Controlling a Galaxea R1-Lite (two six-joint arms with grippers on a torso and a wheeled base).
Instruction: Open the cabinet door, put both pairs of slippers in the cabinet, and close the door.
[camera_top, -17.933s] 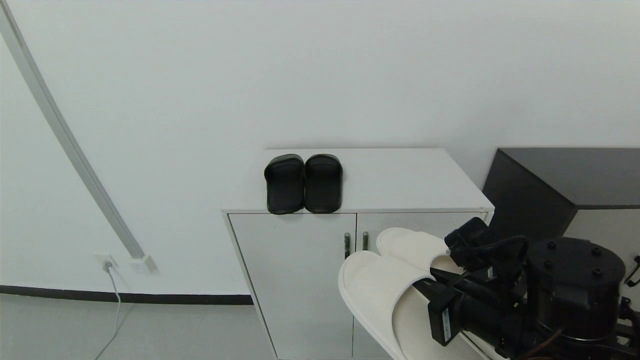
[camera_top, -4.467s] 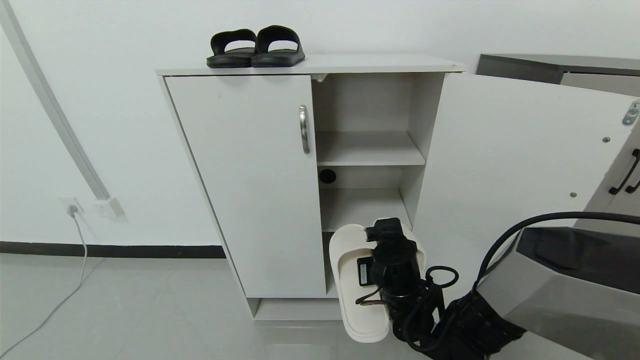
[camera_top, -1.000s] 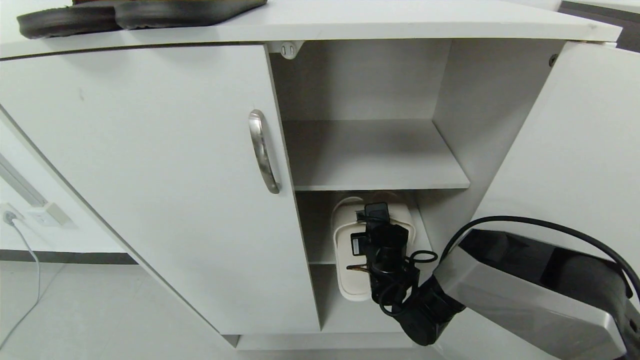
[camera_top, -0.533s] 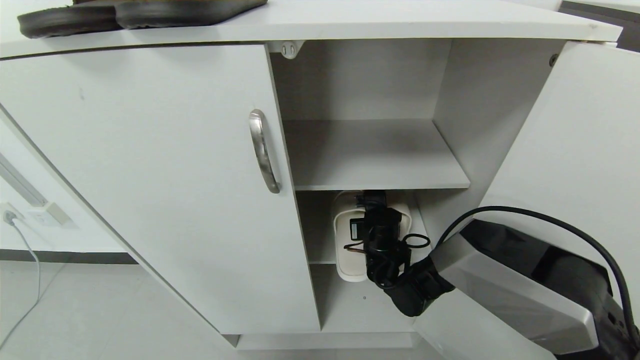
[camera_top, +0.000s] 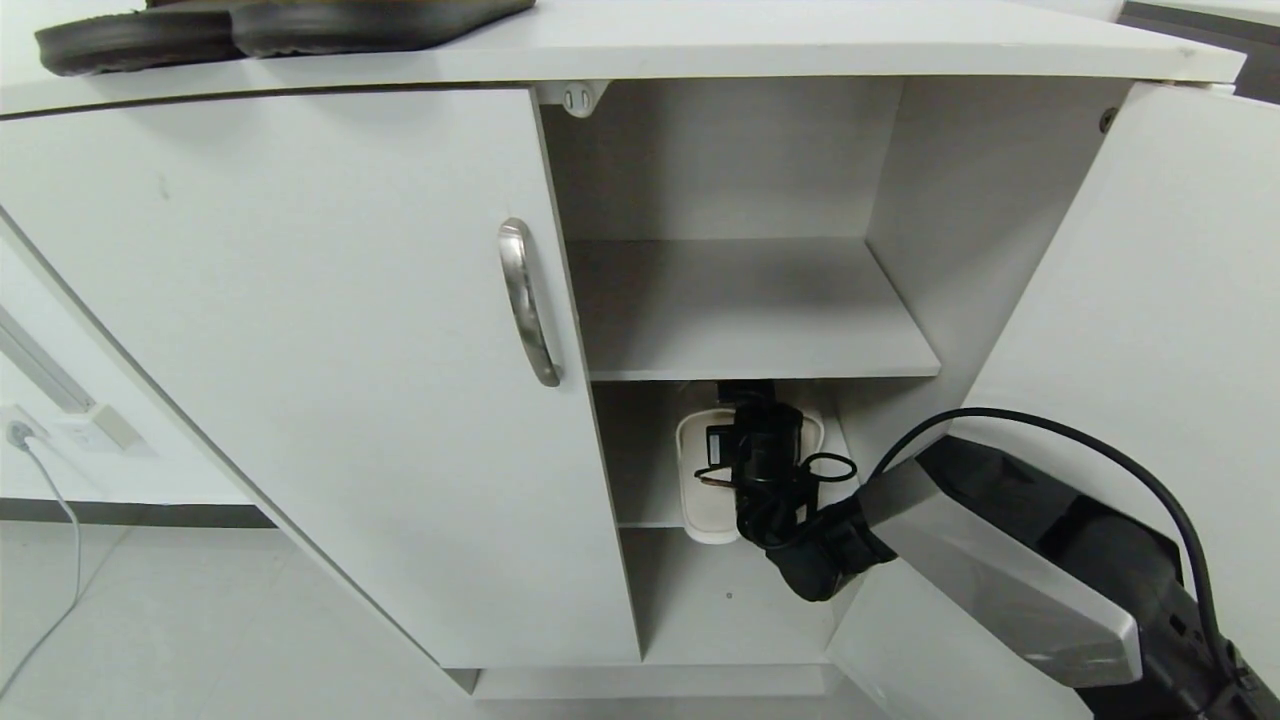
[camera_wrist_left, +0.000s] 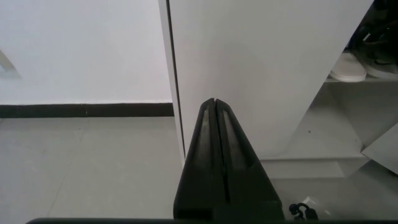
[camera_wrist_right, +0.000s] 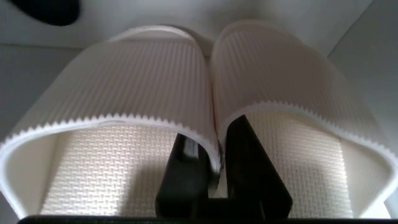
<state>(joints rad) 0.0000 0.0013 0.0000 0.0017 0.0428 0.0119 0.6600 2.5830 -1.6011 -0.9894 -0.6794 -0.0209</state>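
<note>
Right arm (camera_top: 1000, 600): extended forward from the lower right of the head view, forearm angled up and inward. Wrist (camera_top: 768, 470): roughly level, directed straight ahead.

Right gripper (camera_wrist_right: 214, 169): fingers drawn together on the adjoining inner strap edges of the white slippers (camera_wrist_right: 137, 87), one finger seen under each strap, both edges pinched between them.

Left gripper (camera_wrist_left: 214, 106): fingers pressed flat together, nothing held between them; carried low and pointed forward.

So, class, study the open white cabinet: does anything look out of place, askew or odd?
Nothing damaged. The pair of black rubber slippers sits on the cabinet top, not inside. The pair of cream ribbed slippers, pinched by the right gripper, overhangs the front edge of the middle shelf.
</note>
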